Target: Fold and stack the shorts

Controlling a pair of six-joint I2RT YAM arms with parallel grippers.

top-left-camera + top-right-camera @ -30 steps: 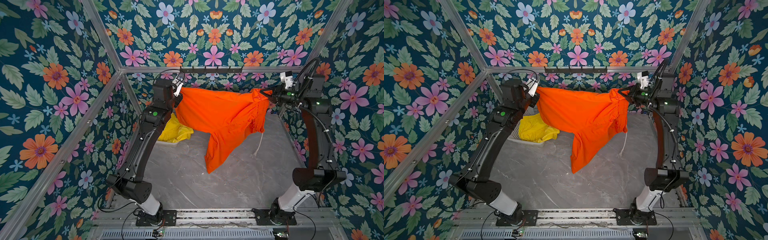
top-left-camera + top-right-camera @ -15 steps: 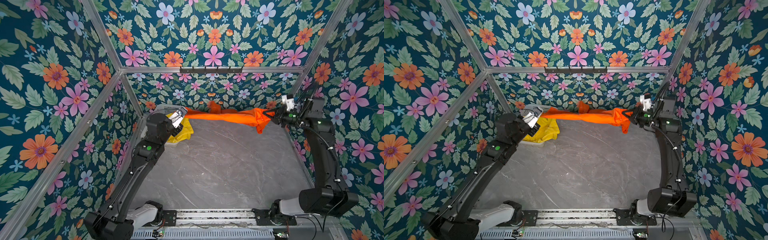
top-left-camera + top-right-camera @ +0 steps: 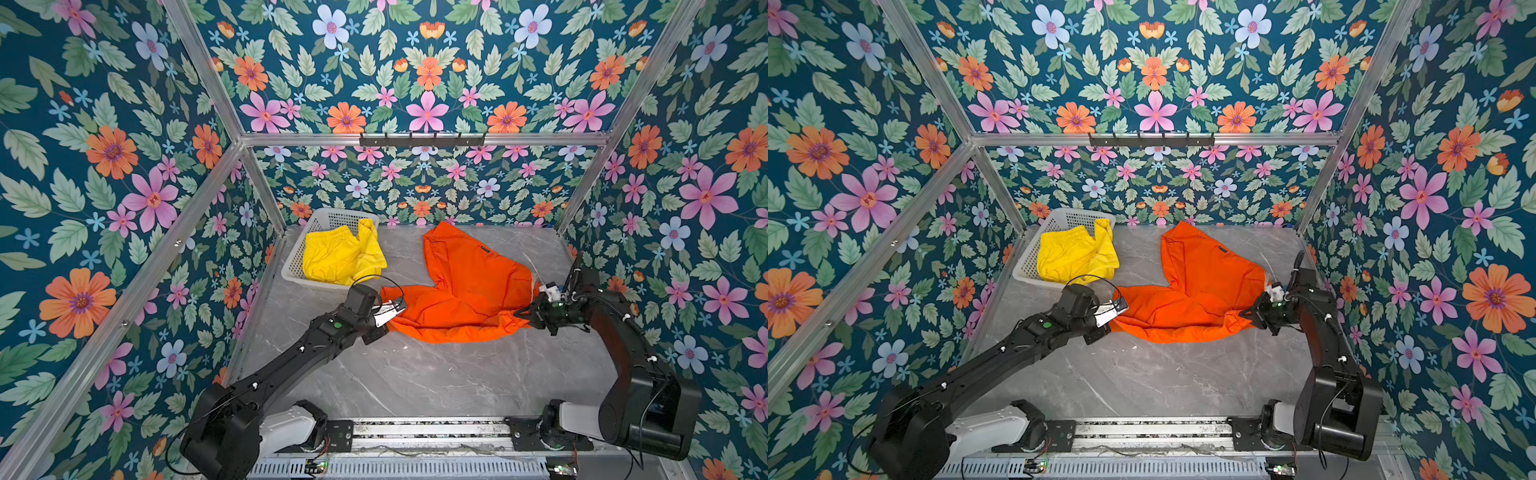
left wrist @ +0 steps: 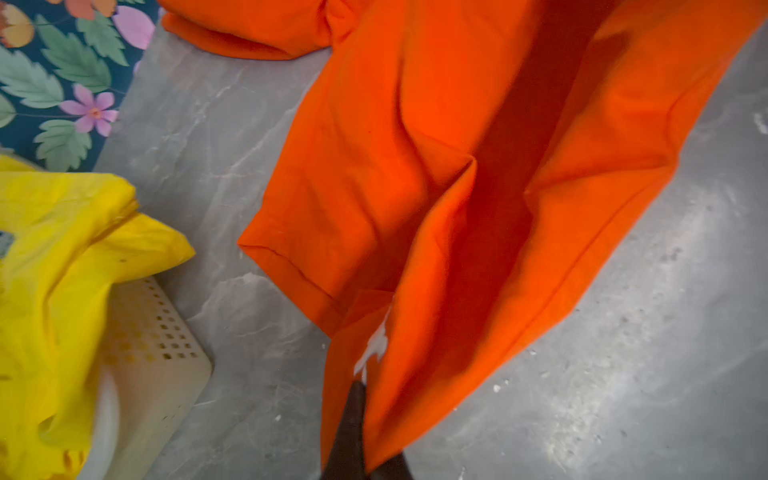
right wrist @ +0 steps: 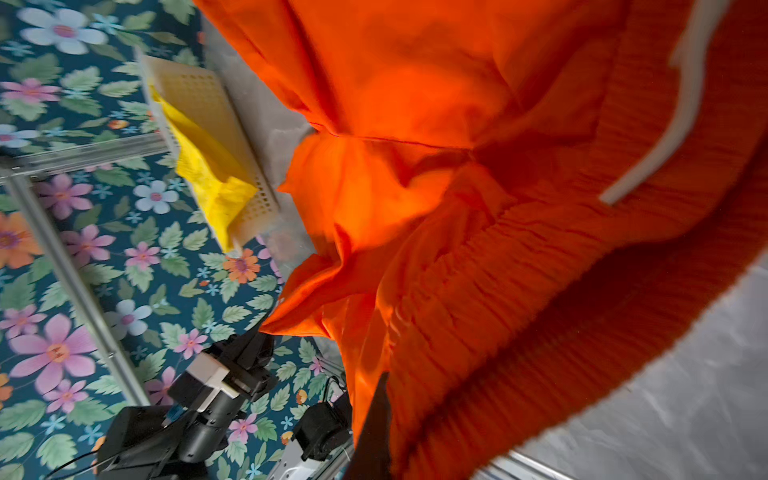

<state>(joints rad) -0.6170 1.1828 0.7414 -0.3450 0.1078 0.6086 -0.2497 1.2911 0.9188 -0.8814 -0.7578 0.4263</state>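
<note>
Orange shorts [image 3: 465,299] laid out, not folded.
Your left gripper [image 3: 394,310] and right gripper [image 3: 522,315] clamp its edges; yellow shorts [image 3: 340,257], ten o'clock, untouched.

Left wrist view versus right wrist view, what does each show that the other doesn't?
Only the left wrist view shows a hemmed leg of the orange shorts lying flat on the table. Only the right wrist view shows their gathered waistband, the white drawstring and the left arm. Both show the orange shorts and the yellow shorts in the white basket.
</note>
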